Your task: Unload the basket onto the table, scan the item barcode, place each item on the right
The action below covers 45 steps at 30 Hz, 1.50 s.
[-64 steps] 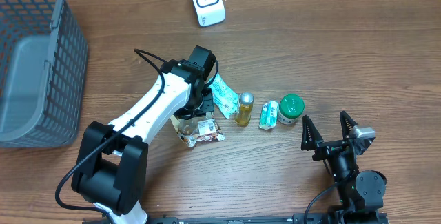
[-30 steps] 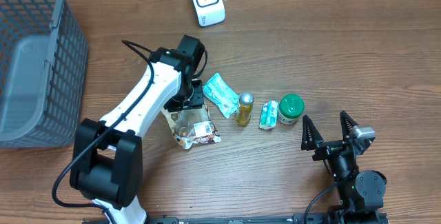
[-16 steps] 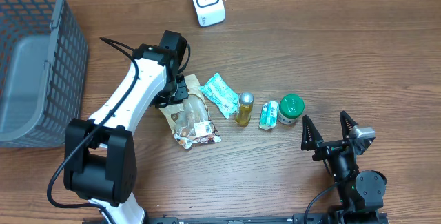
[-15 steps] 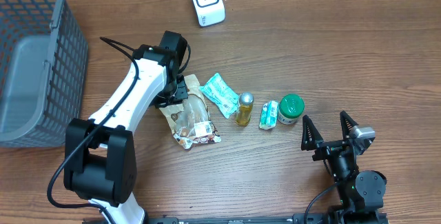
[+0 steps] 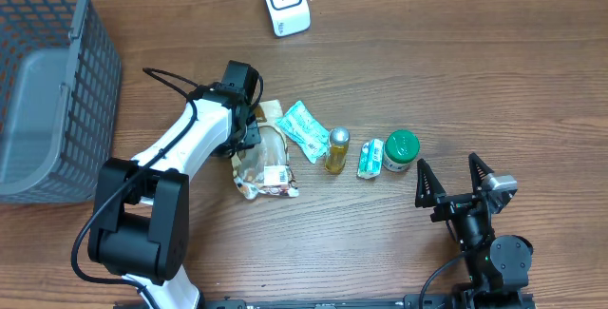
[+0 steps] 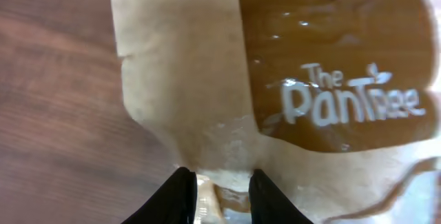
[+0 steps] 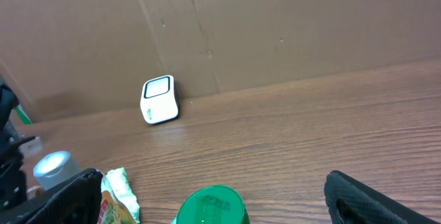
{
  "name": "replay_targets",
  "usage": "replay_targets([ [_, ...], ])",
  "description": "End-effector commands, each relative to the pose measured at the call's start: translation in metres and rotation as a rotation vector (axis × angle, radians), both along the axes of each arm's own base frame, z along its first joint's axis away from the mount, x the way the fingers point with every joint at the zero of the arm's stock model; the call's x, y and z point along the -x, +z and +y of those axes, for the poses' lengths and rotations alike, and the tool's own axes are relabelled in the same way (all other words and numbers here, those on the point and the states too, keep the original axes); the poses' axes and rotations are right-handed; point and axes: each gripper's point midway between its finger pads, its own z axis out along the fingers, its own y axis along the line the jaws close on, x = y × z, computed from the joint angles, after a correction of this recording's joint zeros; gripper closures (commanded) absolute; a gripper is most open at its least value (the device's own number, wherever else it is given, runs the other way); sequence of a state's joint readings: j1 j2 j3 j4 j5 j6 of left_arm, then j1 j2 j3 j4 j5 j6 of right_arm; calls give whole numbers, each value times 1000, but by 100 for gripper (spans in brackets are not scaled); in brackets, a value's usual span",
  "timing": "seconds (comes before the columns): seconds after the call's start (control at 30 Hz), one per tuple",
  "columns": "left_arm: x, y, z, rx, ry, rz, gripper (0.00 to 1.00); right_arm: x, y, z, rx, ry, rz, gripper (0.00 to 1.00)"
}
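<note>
- Basket (image 5: 43, 81): left end of desk (image 5: 446, 62); seen from overhead only.
- Left pincer (image 5: 249, 138): part open at the edge of the snack pouch (image 5: 268, 162), mid-desk. Only the wrist view reads "The Pantree".
- Scanner (image 5: 285, 3): far edge, well apart from the pouch.
- Right pincer (image 5: 447, 164): released and spread wide, near the green-lidded jar (image 5: 402, 145).

The brown pouch (image 6: 275, 107) reads "The PanTree".

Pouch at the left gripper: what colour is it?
Tan pouch, brown panel, white lettering; best in left wrist view.
</note>
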<state>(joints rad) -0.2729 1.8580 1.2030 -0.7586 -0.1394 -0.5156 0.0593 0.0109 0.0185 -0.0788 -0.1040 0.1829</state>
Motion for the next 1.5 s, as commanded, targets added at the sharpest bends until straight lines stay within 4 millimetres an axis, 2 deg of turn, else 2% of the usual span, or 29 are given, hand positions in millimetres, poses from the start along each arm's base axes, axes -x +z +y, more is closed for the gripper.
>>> replay_targets([
  [0.0, -8, 5, -26, 119, -98, -32, 69, 0, -2, -2, 0, -10, -2, 0],
  [0.13, -17, 21, -31, 144, -112, -51, 64, 0, -2, -2, 0, -10, -2, 0],
  [0.23, -18, 44, -31, 141, -111, -40, 64, 0, -2, -2, 0, -10, -2, 0],
  [0.3, -13, 59, -32, 146, -112, -14, 62, 0, -2, -2, 0, -10, -2, 0],
  [0.4, 6, 69, -33, 163, -112, 72, 61, 0, -2, -2, 0, -10, -2, 0],
  [0.57, 40, 59, -25, 141, -100, 213, 76, 0, -2, -2, 0, -10, -2, 0],
  [0.7, 57, 43, -20, 127, -94, 270, 77, 0, -2, -2, 0, -10, -2, 0],
  [0.93, 79, -2, -11, 105, -89, 298, 76, 0, -2, -2, 0, -10, -2, 0],
  [1.1, 100, -20, 0, 64, -77, 346, 77, 0, -2, -2, 0, -10, -2, 0],
  [1.2, 100, -20, 5, 36, -79, 344, 79, 0, -2, -2, 0, -10, -2, 0],
  [1.3, 90, -15, 2, 44, -106, 318, 84, 0, -2, -2, 0, -10, -2, 0],
  [1.47, 65, 17, -7, 62, -116, 269, 88, 0, -2, -2, 0, -10, -2, 0],
])
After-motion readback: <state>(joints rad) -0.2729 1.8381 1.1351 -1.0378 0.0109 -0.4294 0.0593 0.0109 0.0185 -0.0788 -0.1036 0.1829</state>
